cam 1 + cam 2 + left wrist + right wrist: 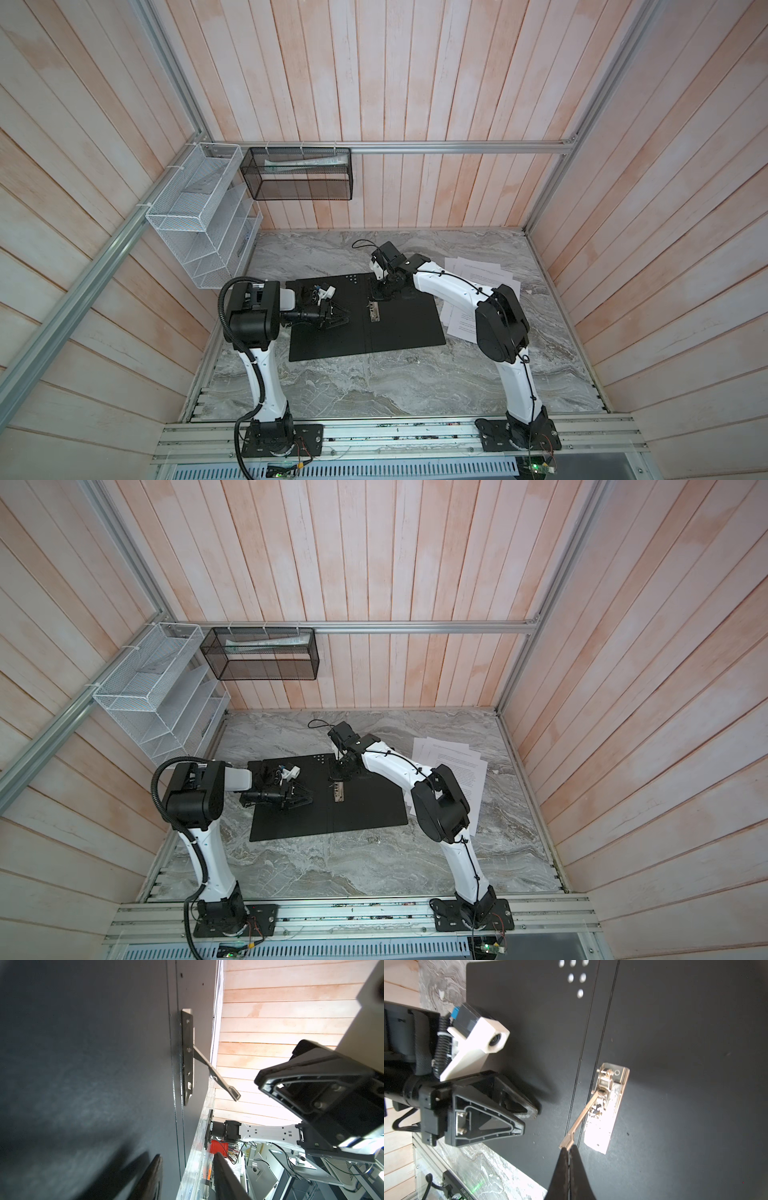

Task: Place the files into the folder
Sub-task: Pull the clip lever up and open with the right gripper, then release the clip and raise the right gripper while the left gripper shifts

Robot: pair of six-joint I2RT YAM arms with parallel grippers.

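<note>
black folder (pixel 399 332) open, right jaws touching lever (pixel 580 1119)

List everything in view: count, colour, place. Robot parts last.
folder: one, black inside, open flat, centre.
spine clip: one, silver, folder's middle, lever raised.
files: few sheets, white, right of the folder.
rack: one, white wire mesh, left wall.
basket: one, black mesh, back rail.
table: one, grey marble, beneath folder and files.
left gripper: one, black, open over folder's left flap.
right gripper: one, black, shut at clip lever's end.
</note>
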